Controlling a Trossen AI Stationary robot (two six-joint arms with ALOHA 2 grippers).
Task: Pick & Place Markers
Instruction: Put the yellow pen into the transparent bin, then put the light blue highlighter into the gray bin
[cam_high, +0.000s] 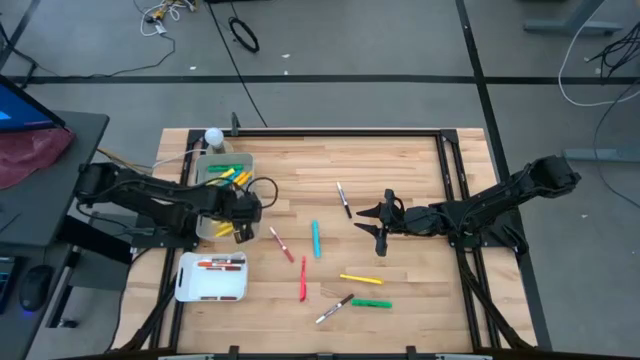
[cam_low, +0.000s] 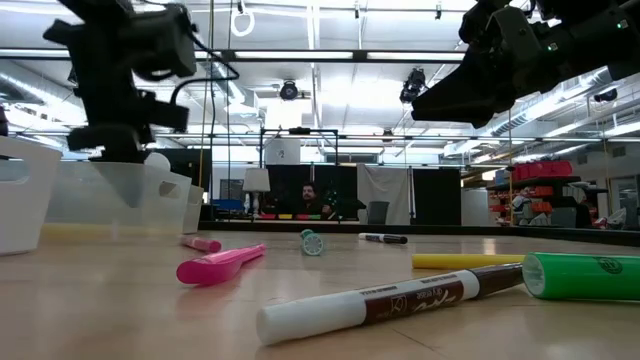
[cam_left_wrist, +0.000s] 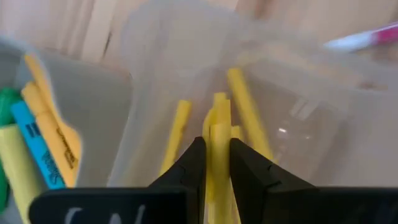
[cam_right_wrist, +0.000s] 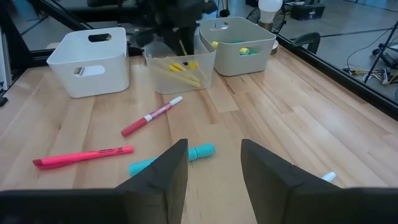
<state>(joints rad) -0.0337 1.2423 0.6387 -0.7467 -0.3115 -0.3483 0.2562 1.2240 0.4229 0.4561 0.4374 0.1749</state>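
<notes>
A: Step in hand?
B: Placing. The left gripper pinches a yellow marker over the clear bin, seemingly inside.
A: Next?
B: Release it; the right gripper, fingers apart and empty, hovers near the light blue marker.

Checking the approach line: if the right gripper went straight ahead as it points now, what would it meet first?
Probably the clear bin or the left gripper at it; depth is hard to judge, but it should pass over the light blue marker on the table.
</notes>
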